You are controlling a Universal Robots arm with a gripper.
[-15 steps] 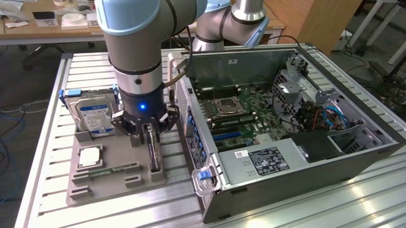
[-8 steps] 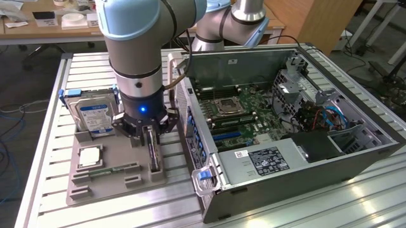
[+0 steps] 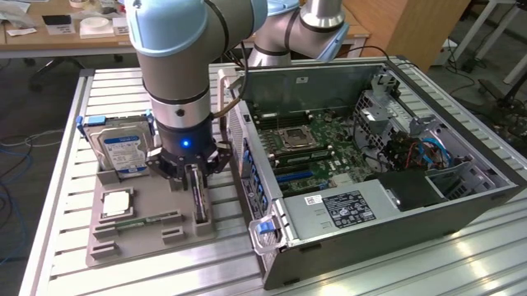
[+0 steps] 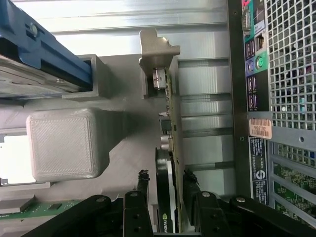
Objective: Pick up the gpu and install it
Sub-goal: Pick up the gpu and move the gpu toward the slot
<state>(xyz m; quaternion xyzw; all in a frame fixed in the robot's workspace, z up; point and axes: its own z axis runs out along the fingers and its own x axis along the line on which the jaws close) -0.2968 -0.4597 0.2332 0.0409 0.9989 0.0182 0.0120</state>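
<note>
Exterior view
- gpu place: stands on its long edge in a slot of the grey fixture tray, along the tray edge nearest the open computer case. The tray lies on the slatted table.
- Neighbours: the hard drive stands at the tray's far corner, well apart from the card.
- Arm pose: the forearm drops almost straight down and the wrist is vertical. The gripper sits right over the card's far end.
- Handling, as a judgement: probably light, thin and stiff. It is fragile on its faces and contacts, so it needs a square pull out of the slot with no twist.

Wrist view
- gpu place: seen edge-on, with the green board and black face running away from the camera. Its silver bracket is at the far end.
- Claw: the gripper is spread, with one of its fingers on each side of the card. A dark gap shows on the black-face side, and the other finger is just beside the board. It is not visibly pinching.
- Where to hold, as a judgement: across the two flat faces near the upper edge, away from the bracket and the connector edge.
</note>
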